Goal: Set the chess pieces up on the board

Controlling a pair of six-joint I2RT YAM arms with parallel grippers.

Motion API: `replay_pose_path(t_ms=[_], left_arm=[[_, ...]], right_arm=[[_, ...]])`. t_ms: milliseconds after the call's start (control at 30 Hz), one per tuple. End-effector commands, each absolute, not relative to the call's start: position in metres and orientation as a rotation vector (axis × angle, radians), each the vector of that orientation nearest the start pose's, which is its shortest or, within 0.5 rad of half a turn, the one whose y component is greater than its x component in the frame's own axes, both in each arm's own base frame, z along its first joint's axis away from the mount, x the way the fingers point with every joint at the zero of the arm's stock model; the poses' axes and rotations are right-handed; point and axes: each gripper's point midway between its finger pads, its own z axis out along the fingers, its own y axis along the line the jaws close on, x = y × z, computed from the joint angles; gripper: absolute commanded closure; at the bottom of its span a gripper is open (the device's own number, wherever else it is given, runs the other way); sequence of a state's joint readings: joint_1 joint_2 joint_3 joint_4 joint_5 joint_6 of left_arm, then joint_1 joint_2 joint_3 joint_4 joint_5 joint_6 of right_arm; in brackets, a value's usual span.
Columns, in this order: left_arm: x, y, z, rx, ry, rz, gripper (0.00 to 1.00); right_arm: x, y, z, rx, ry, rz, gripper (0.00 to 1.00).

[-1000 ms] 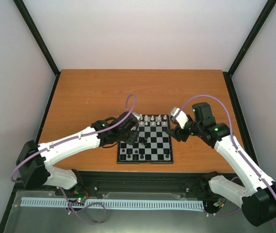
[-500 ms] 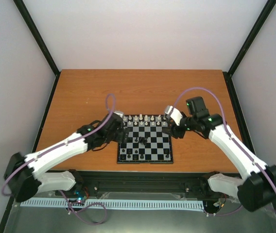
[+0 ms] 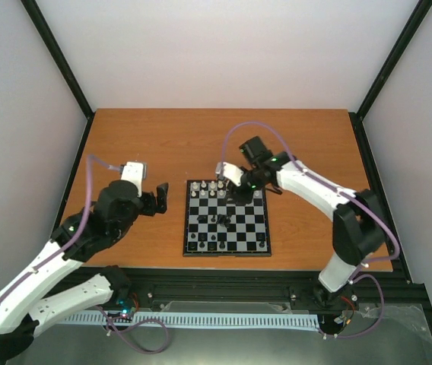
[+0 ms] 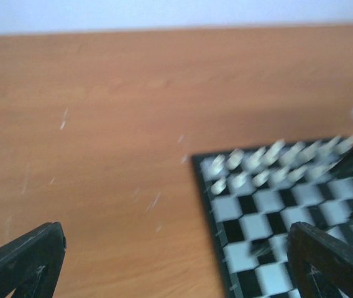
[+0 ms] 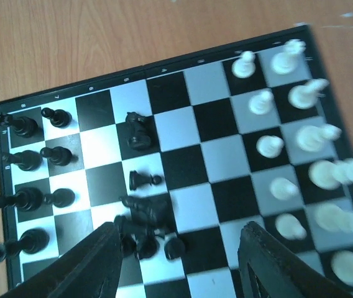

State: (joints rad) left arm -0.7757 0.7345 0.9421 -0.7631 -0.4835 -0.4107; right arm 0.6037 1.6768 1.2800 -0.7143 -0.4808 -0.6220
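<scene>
The board (image 3: pixel 264 228) lies at the table's middle. White chess pieces (image 3: pixel 223 188) fill its two far rows. Black chess pieces (image 3: pixel 211 243) stand along its near rows, and a few lie in a heap (image 3: pixel 223 220) near the centre. My left gripper (image 3: pixel 157 199) is open and empty, off the board's left edge. My right gripper (image 3: pixel 242 190) is open and empty above the board's far side. In the right wrist view the toppled black pieces (image 5: pixel 144 218) lie between my fingers (image 5: pixel 83 267), and white pieces (image 5: pixel 301 136) stand at the right. The left wrist view is blurred, with the board (image 4: pixel 204 186) at the right.
The orange-brown table (image 3: pixel 140 144) is ringed by a black frame and white walls. In the left wrist view bare wood (image 4: pixel 102 136) stretches left of the board. A black rail runs along the table's near edge (image 3: pixel 223 275).
My left arm has pulled back to the left, off the board. My right arm has swung left, from the board's right far corner to over its far rows.
</scene>
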Motion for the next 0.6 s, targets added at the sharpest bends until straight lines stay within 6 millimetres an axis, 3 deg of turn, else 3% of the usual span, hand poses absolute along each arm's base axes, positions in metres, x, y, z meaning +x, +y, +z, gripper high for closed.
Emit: replay_pose_path(t_ms=[0,67,267,567], left_arm=[[0.23,-0.095,0.241,0.087,2.153,-0.111,0.0],[0.231,-0.09,0.247,0.06,2.116,-0.116,0.0],[0.235,-0.082,0.238,0.049,2.138,-0.064,0.0],[0.234,-0.079,0.239,0.04,2.124,-0.058,0.0]], right_arm=[[0.277,0.318,0.112,-1.747,2.042,0.56,0.49],[0.274,0.329,0.102,-1.787,2.045,0.556,0.49],[0.272,0.351,0.073,-1.911,2.023,0.461,0.49],[0.257,0.362,0.055,-2.023,1.986,0.418,0.48]])
